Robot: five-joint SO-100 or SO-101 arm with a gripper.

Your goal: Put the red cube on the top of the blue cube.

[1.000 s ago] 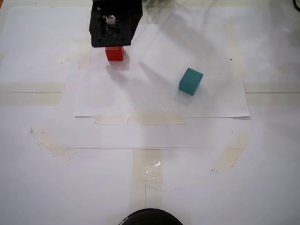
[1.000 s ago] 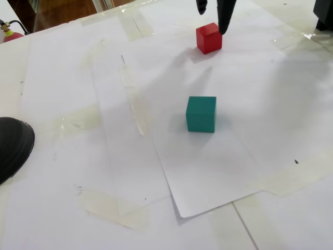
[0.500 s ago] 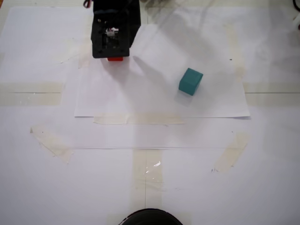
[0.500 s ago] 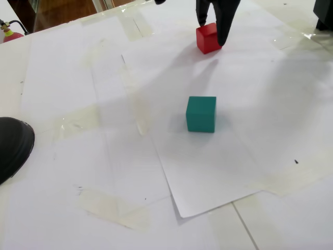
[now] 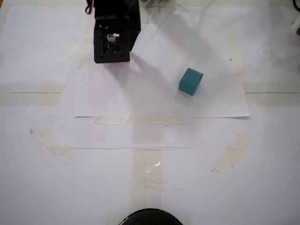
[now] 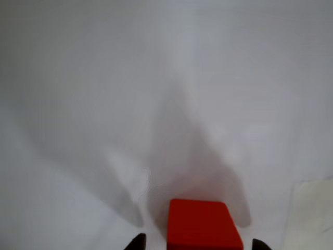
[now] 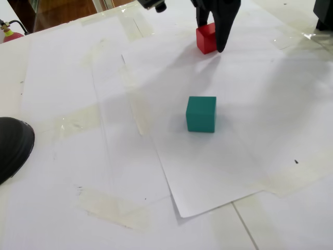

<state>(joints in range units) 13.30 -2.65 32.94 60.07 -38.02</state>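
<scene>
red cube: small, solid, bright red, matte plain faces; sits flat on the white paper, at the far side in a fixed view; at the bottom edge of the wrist view, top face showing; hidden in the fixed view from above. blue cube: small, solid, teal, matte, same size as the red; rests flat on the paper, turned slightly askew, well apart from the red cube.

Red cube beneath the claw, blue cube well apart.
</scene>
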